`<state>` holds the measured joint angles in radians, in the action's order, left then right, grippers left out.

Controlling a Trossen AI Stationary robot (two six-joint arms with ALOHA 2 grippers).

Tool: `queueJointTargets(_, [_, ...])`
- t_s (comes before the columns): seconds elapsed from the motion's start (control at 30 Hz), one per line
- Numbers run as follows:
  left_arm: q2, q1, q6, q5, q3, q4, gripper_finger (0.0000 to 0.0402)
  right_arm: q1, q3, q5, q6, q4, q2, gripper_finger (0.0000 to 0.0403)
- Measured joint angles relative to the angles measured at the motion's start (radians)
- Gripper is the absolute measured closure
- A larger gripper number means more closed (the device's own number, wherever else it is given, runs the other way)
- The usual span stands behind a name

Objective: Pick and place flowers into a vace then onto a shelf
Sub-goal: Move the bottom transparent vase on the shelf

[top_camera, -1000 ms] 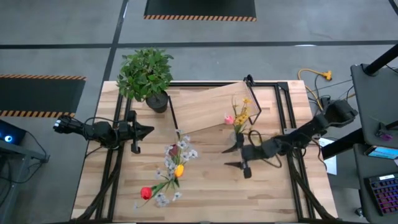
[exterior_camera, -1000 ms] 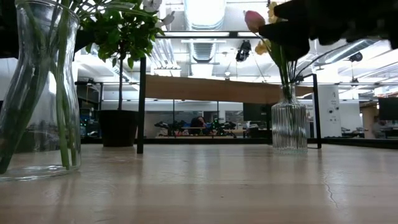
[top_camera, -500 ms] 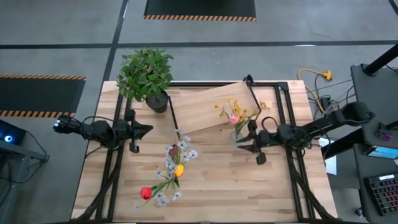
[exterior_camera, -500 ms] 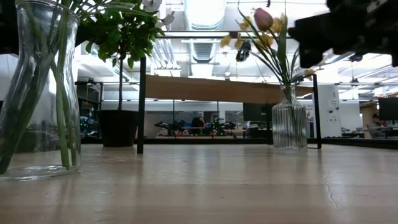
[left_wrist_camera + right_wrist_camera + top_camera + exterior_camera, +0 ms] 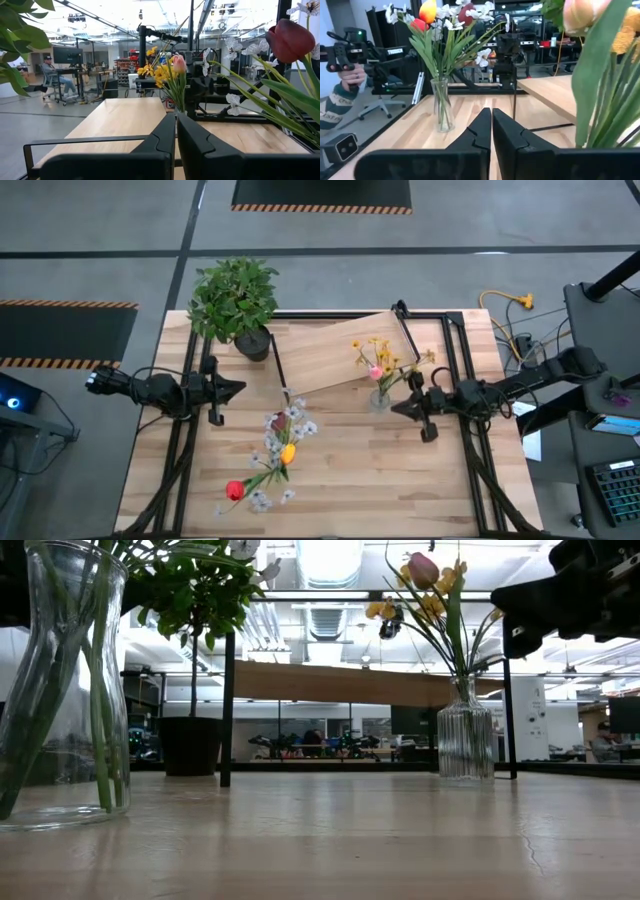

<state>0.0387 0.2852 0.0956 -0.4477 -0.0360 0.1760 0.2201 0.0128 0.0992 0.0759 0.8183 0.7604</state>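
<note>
A ribbed glass vase point(image 5: 465, 740) stands on the table just in front of the shelf point(image 5: 335, 355). It holds yellow blooms and a pink bud point(image 5: 378, 360). My right gripper point(image 5: 397, 408) is shut just right of this vase, raised off the table point(image 5: 520, 615), with nothing between its fingers. A smooth clear vase point(image 5: 442, 111) near the table's front holds red and orange tulips and white sprays point(image 5: 272, 462). My left gripper point(image 5: 240, 390) waits shut at the table's left, level above the wood.
A bushy green plant in a dark pot point(image 5: 237, 302) stands at the far left corner beside the shelf. Black frame rails point(image 5: 455, 350) run along the table's right side. A person's sleeved hand point(image 5: 350, 82) shows beyond the table, holding a dark device.
My right gripper stood wide open at the ribbed vase's flowers, then drew back toward the table's right edge and shut on nothing. The yellow blooms and pink bud, bent over under it before, now stand up and spread out in the vase.
</note>
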Motion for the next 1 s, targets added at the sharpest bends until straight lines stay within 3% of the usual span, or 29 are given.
queueJointTargets(0.4, [0.002, 0.0, -0.004, 0.007, 0.001, 0.0, 0.0402, 0.078, 0.0, 0.084, -0.027, -0.042, -0.03, 0.0394])
queueJointTargets(0.53, [0.007, 0.001, -0.038, 0.091, 0.012, -0.008, 0.039, 0.084, 0.0, 0.085, -0.026, -0.036, -0.034, 0.0394])
queueJointTargets(0.63, [0.021, 0.001, -0.071, 0.168, 0.008, -0.072, 0.0352, 0.084, 0.0, 0.085, -0.04, -0.036, -0.034, 0.0394])
queueJointTargets(0.8, [0.084, 0.002, -0.169, 0.285, 0.004, -0.089, 0.0254, 0.084, 0.0, 0.085, -0.063, -0.036, -0.034, 0.0394])
queueJointTargets(1.0, [0.165, 0.002, -0.248, 0.307, 0.002, -0.088, 0.019, 0.084, 0.0, 0.084, -0.068, -0.036, -0.034, 0.0394])
